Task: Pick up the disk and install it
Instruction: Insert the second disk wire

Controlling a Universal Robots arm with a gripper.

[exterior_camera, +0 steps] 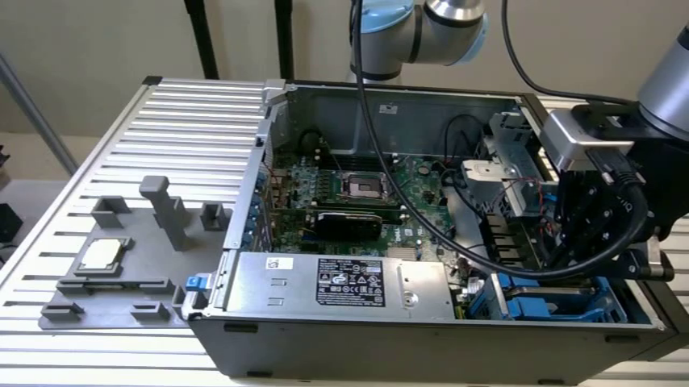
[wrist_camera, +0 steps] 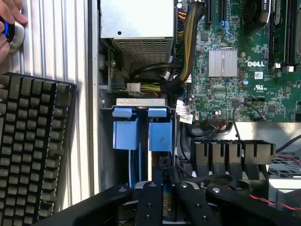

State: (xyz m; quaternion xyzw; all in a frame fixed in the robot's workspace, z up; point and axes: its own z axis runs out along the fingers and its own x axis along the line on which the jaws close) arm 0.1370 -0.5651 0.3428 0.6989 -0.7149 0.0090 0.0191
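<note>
The black robot gripper [exterior_camera: 586,258] [wrist_camera: 163,188] hangs low over the drive bay at the corner of the open grey steel computer case [exterior_camera: 431,339]. It is nearly closed. The disk, a flat drive framed by bright blue plastic rails [wrist_camera: 160,135] [exterior_camera: 549,306], appears to stand on edge in that bay directly under the gripper, beside a 2nd blue carrier [wrist_camera: 125,132]. Its silver body is mostly hidden, so whether it is fully seated is unclear.

My judgement is that seating is the step in hand. Doing it well calls for keeping the rails square to the bay's guides and pushing straight along them. The bundle of sleeved cables [wrist_camera: 188,42] and the thin red wire [wrist_camera: 277,203] lie near and could snag.

The case also holds the green motherboard [wrist_camera: 244,70] and the large silver box with a black-and-white label [exterior_camera: 356,282]. On the ribbed metal bench [exterior_camera: 183,121], a grey plastic fixture tray [exterior_camera: 119,302] carries a small square silver chip [exterior_camera: 102,254]. A black keyboard [wrist_camera: 33,150] lies outside the case, with a person's hand [wrist_camera: 9,19] near it.
</note>
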